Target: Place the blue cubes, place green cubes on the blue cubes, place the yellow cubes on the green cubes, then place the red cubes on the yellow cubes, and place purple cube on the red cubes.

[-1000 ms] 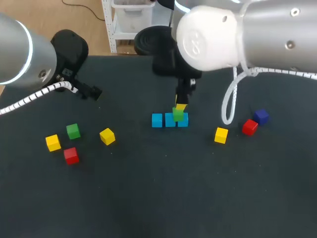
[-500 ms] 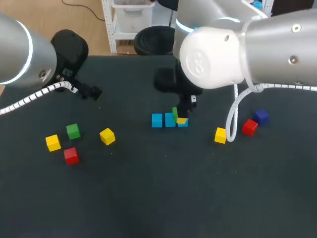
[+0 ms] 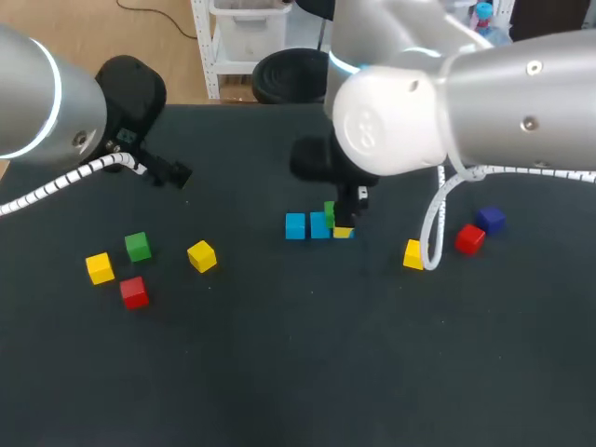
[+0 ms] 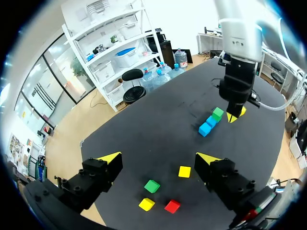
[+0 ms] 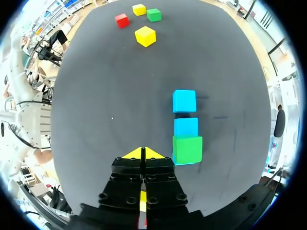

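Three blue cubes [image 3: 295,226] lie in a row at mid-table. A green cube [image 5: 187,149] sits on the row's right end, with blue [image 5: 185,127] showing ahead of it. My right gripper [image 3: 343,230] is down low over the table right beside the green cube, shut [image 5: 143,153] with nothing between its fingers. My left gripper [image 4: 158,158] hangs open and empty high over the left side, above a green cube [image 4: 152,186], two yellow cubes [image 4: 184,171] and a red cube [image 4: 172,206]. A yellow cube [image 3: 414,253], a red cube [image 3: 469,238] and the purple cube [image 3: 491,219] lie to the right.
The left cluster, with green [image 3: 138,246], yellow [image 3: 100,267], yellow [image 3: 201,255] and red [image 3: 134,291], is spread loosely. My right arm's white cable [image 3: 430,223] dangles near the right yellow cube. The dark table's front half is bare mat [image 3: 298,372].
My right gripper has come down from above the green cube to low over the table beside it, and its fingers have closed. The left arm has stayed put.
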Robot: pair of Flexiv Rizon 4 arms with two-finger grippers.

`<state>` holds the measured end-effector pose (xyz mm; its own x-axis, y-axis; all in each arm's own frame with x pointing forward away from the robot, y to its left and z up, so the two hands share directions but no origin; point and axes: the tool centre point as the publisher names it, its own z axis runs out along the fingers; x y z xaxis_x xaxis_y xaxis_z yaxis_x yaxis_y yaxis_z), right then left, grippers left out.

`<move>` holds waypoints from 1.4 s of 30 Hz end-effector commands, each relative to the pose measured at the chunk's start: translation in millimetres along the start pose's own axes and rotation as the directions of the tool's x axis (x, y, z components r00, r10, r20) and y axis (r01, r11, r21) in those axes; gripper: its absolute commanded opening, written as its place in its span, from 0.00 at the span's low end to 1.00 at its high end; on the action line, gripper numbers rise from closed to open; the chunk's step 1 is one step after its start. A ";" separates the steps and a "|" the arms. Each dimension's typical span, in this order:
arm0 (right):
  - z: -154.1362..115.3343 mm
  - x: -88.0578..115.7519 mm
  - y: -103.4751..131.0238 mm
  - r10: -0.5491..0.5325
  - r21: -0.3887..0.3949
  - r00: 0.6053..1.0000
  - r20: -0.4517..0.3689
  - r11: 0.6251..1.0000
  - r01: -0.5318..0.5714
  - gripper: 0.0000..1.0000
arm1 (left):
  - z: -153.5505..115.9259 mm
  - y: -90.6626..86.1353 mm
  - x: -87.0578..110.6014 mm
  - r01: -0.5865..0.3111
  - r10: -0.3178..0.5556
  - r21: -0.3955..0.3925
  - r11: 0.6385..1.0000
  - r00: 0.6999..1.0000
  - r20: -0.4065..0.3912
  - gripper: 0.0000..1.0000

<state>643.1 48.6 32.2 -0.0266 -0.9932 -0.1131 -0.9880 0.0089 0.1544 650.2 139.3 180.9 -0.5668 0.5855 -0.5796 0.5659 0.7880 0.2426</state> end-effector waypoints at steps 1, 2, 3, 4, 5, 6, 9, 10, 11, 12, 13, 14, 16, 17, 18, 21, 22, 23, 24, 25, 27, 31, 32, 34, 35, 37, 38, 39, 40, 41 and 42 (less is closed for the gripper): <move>1.6 -1.1 -4.1 -0.001 -0.004 1.000 0.001 1.000 0.001 0.00 | 0.6 1.2 -0.4 -0.001 0.001 0.004 1.000 1.000 0.000 1.00; 1.7 -1.1 -4.4 -0.001 -0.003 1.000 0.001 1.000 0.001 0.00 | 0.6 1.2 -0.4 -0.001 0.001 0.004 1.000 1.000 0.000 1.00; 1.8 -1.2 -4.6 -0.002 -0.003 1.000 0.000 1.000 0.002 0.00 | 0.6 1.2 -0.4 -0.001 0.001 0.004 1.000 1.000 0.000 1.00; 1.9 -1.2 -4.7 -0.004 -0.002 1.000 0.000 1.000 0.004 0.00 | 0.6 1.2 -0.4 -0.001 0.001 0.004 1.000 1.000 0.000 1.00; 2.0 -1.4 -5.0 -0.005 -0.002 1.000 0.000 1.000 0.005 0.00 | 0.6 1.2 -0.4 -0.001 0.001 0.004 1.000 1.000 0.000 1.00; 2.3 -1.5 -5.5 -0.005 -0.001 1.000 0.000 1.000 0.005 0.00 | 0.6 1.2 -0.4 -0.001 0.001 0.004 1.000 1.000 0.000 1.00; 3.3 -1.5 -6.7 -0.009 0.000 1.000 -0.002 1.000 0.009 0.00 | 0.6 1.2 -0.4 -0.001 0.001 0.004 1.000 1.000 0.000 1.00; 3.4 -1.6 -7.0 -0.011 0.001 1.000 -0.002 1.000 0.011 0.00 | 0.6 1.2 -0.4 -0.001 0.001 0.004 1.000 1.000 0.000 1.00; 3.6 -1.5 -7.6 -0.011 0.001 1.000 -0.002 1.000 0.011 0.00 | 0.6 1.2 -0.4 -0.001 0.001 0.004 1.000 1.000 0.000 1.00; 3.6 -1.6 -8.3 -0.011 0.002 1.000 -0.002 1.000 0.011 0.00 | 0.6 1.2 -0.4 -0.001 0.001 0.004 1.000 1.000 0.000 1.00; 3.6 -1.6 -8.8 -0.011 0.003 1.000 -0.001 1.000 0.011 0.00 | 0.6 1.2 -0.4 -0.001 0.001 0.004 1.000 1.000 0.000 1.00; 3.9 -1.6 -9.5 -0.011 0.004 1.000 -0.001 1.000 0.011 0.00 | 0.6 1.2 -0.4 -0.001 0.001 0.004 1.000 1.000 0.000 1.00; 4.5 -1.6 -10.9 -0.012 0.006 1.000 -0.001 1.000 0.012 0.00 | 0.6 1.2 -0.4 -0.001 0.001 0.004 1.000 1.000 0.000 1.00; 4.9 -1.6 -11.8 -0.012 0.007 1.000 -0.001 1.000 0.012 0.00 | 0.6 1.2 -0.4 -0.001 0.001 0.004 1.000 1.000 0.000 1.00; 5.1 -1.5 -12.6 -0.013 0.008 1.000 -0.001 1.000 0.013 0.00 | 0.6 1.2 -0.4 -0.001 0.001 0.004 1.000 1.000 0.000 1.00; 5.5 -1.5 -14.6 -0.014 0.009 1.000 0.000 1.000 0.014 0.00 | 0.6 1.2 -0.4 -0.001 0.001 0.004 1.000 1.000 0.000 1.00; 5.7 -1.4 -15.4 -0.013 0.009 1.000 0.000 1.000 0.013 0.00 | 0.6 1.2 -0.4 -0.001 0.001 0.004 1.000 1.000 0.000 1.00; 6.1 -1.3 -15.9 -0.013 0.009 1.000 -0.001 1.000 0.013 0.00 | 0.6 1.2 -0.4 -0.001 0.001 0.004 1.000 1.000 0.000 1.00; 6.4 -1.2 -16.2 -0.013 0.009 1.000 -0.001 1.000 0.013 0.00 | 0.6 1.2 -0.4 -0.001 0.001 0.004 1.000 1.000 0.000 1.00; 6.7 -1.2 -16.5 -0.013 0.009 1.000 -0.001 1.000 0.013 0.00 | 0.6 1.2 -0.4 -0.001 0.001 0.004 1.000 1.000 0.000 1.00; 7.4 -0.9 -17.6 -0.013 0.009 1.000 -0.002 1.000 0.013 0.00 | 0.6 1.2 -0.4 -0.001 0.001 0.004 1.000 1.000 0.000 1.00; 7.6 -0.8 -19.0 -0.014 0.013 1.000 -0.002 1.000 0.014 0.00 | 0.6 1.2 -0.4 -0.001 0.001 0.004 1.000 1.000 0.000 1.00; 7.8 -0.6 -19.7 -0.014 0.014 1.000 -0.002 1.000 0.014 0.00 | 0.6 1.2 -0.4 -0.001 0.001 0.004 1.000 1.000 0.000 1.00; 8.0 -0.4 -20.0 -0.014 0.014 1.000 -0.002 1.000 0.014 0.00 | 0.6 1.2 -0.4 -0.001 0.001 0.004 1.000 1.000 0.000 1.00; 7.8 -0.3 -20.0 -0.014 0.015 1.000 -0.003 1.000 0.014 0.00 | 0.6 1.2 -0.4 -0.001 0.001 0.004 1.000 1.000 0.000 1.00; 7.8 0.2 -21.2 -0.013 0.016 1.000 -0.002 1.000 0.013 0.00 | 0.6 1.2 -0.4 -0.001 0.001 0.004 1.000 1.000 0.000 1.00; 7.8 0.3 -21.5 -0.012 0.017 1.000 -0.001 1.000 0.012 0.00 | 0.6 1.2 -0.4 -0.001 0.001 0.004 1.000 1.000 0.000 1.00; 8.0 0.3 -21.7 -0.012 0.017 1.000 -0.002 1.000 0.012 0.00 | 0.6 1.2 -0.4 -0.001 0.001 0.004 1.000 1.000 0.000 1.00; 8.1 0.4 -21.9 -0.012 0.017 1.000 -0.002 1.000 0.012 0.00 | 0.6 1.2 -0.4 -0.001 0.001 0.004 1.000 1.000 0.000 1.00; 8.2 0.4 -22.2 -0.012 0.017 1.000 -0.002 1.000 0.012 0.00 | 0.6 1.2 -0.4 -0.001 0.001 0.004 1.000 1.000 0.000 1.00; 8.5 0.5 -22.8 -0.011 0.018 1.000 -0.002 1.000 0.011 0.00 | 0.6 1.2 -0.4 -0.001 0.001 0.004 1.000 1.000 0.000 1.00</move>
<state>663.9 49.7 20.8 -0.0148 -0.9937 -0.1112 -0.9905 -0.0006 0.1374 650.2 139.3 180.9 -0.5668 0.5855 -0.5796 0.5659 0.7880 0.2426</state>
